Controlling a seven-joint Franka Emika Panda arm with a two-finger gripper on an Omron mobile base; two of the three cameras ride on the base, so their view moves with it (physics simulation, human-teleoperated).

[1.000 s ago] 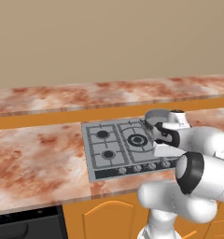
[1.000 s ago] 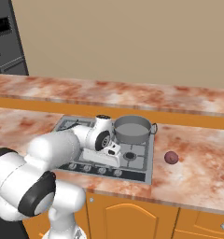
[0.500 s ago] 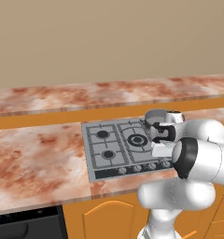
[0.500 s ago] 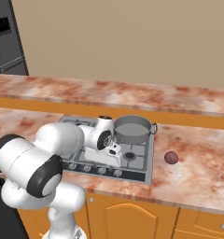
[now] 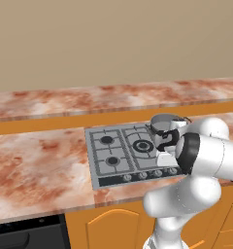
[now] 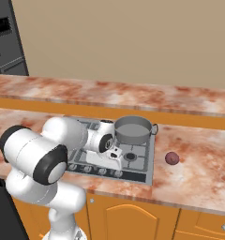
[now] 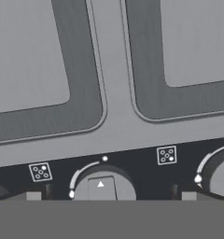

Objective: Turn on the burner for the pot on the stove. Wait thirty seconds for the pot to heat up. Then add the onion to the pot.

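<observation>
Grey knob (image 7: 101, 186) now between spread fingers (image 7: 33, 196); arm lowered over stove (image 5: 101, 155) front; burner unlit, pot (image 6: 132, 130) waiting.

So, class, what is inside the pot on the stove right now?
The pot looks empty: bare grey inner wall, though its bottom is partly hidden by the rim. The onion lies on the counter.

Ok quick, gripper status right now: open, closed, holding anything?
Gripper: open, holding nothing; its fingertips stand either side of a stove knob on the black front strip, not closed on it.
</observation>
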